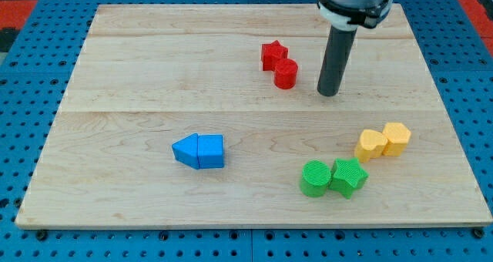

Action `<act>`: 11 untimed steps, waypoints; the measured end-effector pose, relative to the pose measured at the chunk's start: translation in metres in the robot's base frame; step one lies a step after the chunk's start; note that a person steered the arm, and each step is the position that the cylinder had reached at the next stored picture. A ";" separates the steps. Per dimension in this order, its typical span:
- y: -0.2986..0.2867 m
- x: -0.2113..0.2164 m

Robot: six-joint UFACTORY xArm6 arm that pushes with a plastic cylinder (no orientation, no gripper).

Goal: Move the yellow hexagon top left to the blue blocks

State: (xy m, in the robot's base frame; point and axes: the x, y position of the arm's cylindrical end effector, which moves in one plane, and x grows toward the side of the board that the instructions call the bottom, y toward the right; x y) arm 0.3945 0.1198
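The yellow hexagon (397,137) lies at the view's right, touching a rounded yellow block (371,145) on its left. Two blue blocks sit joined at the lower middle-left: a blue triangular block (186,150) and a blue cube. My tip (329,92) rests on the board above and left of the yellow blocks, just right of the red cylinder (286,74). It touches no block.
A red star (273,55) touches the red cylinder at the upper middle. A green cylinder (314,178) and a green star (348,176) sit together below the yellow blocks. The wooden board (115,77) lies on a blue pegboard.
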 end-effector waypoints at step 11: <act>0.079 0.102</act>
State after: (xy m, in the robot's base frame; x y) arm 0.4965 0.1989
